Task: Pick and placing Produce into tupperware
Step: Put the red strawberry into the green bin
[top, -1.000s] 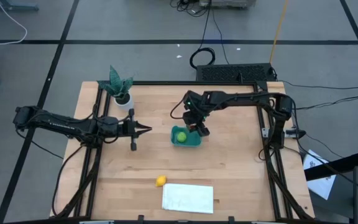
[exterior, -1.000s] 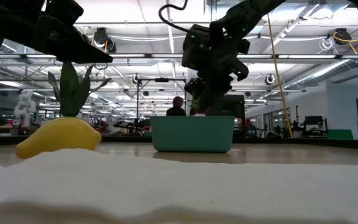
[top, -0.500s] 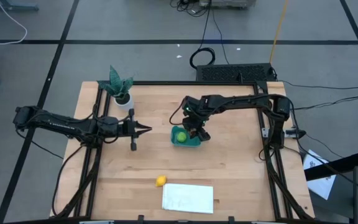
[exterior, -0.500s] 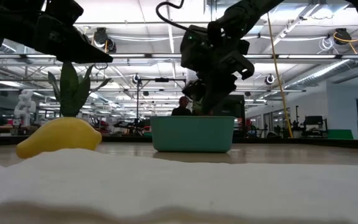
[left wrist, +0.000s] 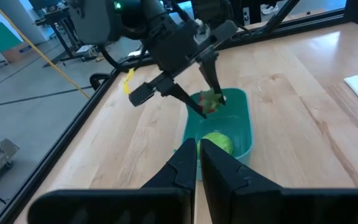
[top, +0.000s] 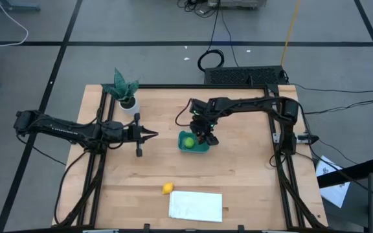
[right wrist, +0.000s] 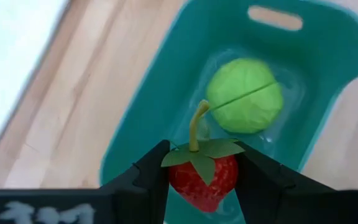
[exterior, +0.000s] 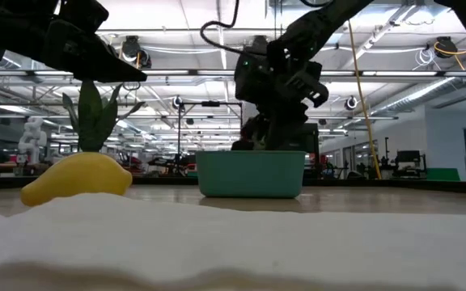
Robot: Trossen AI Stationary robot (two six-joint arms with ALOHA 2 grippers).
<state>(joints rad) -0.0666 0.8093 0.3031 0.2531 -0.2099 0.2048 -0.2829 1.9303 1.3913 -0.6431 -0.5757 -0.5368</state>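
Observation:
The teal tub (top: 198, 149) stands mid-table, and the round lime-green piece (right wrist: 244, 95) lies inside it. My right gripper (right wrist: 202, 163) is over the tub's right half, shut on the red strawberry-like piece (right wrist: 202, 177). In the low view its fingers (exterior: 272, 139) reach down behind the tub's rim (exterior: 251, 155). The yellow lemon piece (top: 167, 188) lies on the table near the front edge. My left gripper (left wrist: 199, 149) is shut and hovers left of the tub, pointing at it. My right gripper pinches the red piece by its two opposite sides (right wrist: 174, 177) between the two fingers. The fingers come from above, pointing down. The leafy cap and stem (right wrist: 196, 127) face up toward the wrist. It hangs inside the tub's opening; whether it touches the floor I cannot tell.
A white flat sheet (top: 195, 205) lies at the near edge beside the lemon. A potted plant (top: 124, 88) stands at the far left corner. Black frame rails run along the table's left and right sides.
My right gripper has come down with the red piece, from above the tub's rim into its opening, shifting slightly toward the table's front. It has stayed shut on the piece.

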